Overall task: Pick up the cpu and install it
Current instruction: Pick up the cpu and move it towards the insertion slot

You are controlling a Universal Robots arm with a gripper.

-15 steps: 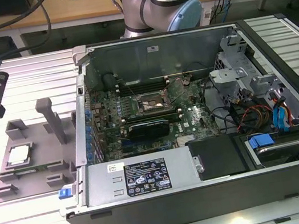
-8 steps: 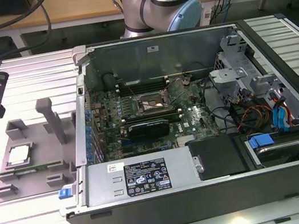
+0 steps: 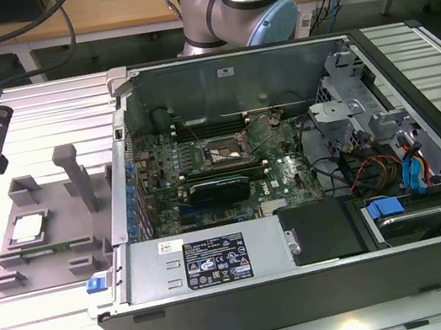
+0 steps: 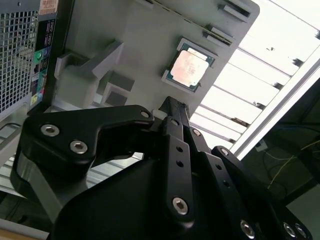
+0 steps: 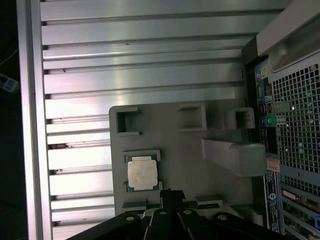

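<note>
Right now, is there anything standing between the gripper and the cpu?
Nothing visible does. The cpu lies uncovered in its recess on the grey tray. In the first wrist view just bare tray lies between it and the gripper; the upright grey post stands off to one side.

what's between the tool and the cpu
Only bare grey holder plate lies between the tool and the cpu, as seen in the first wrist view.
</note>
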